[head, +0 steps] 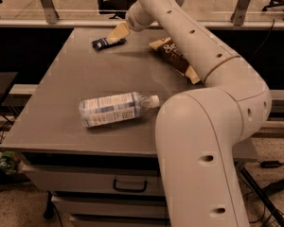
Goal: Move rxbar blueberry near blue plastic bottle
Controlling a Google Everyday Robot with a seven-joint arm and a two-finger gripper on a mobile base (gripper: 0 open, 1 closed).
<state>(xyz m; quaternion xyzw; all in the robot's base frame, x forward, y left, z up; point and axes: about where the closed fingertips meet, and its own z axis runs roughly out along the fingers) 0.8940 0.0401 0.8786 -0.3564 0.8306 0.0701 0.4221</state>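
Observation:
The rxbar blueberry [103,43], a small flat dark navy wrapper, lies near the table's far edge, left of centre. My gripper [117,33] reaches down at the bar's right end, touching or just above it. The blue plastic bottle [115,109], clear with a pale blue-and-white label and a white cap, lies on its side in the front middle of the table, cap pointing right. The bar is well apart from the bottle.
A brown-and-cream chip bag [176,56] lies at the back right, partly under my arm [189,37]. The grey table [61,89] sits on a drawer cabinet [130,186]. A railing and office chairs stand behind the table.

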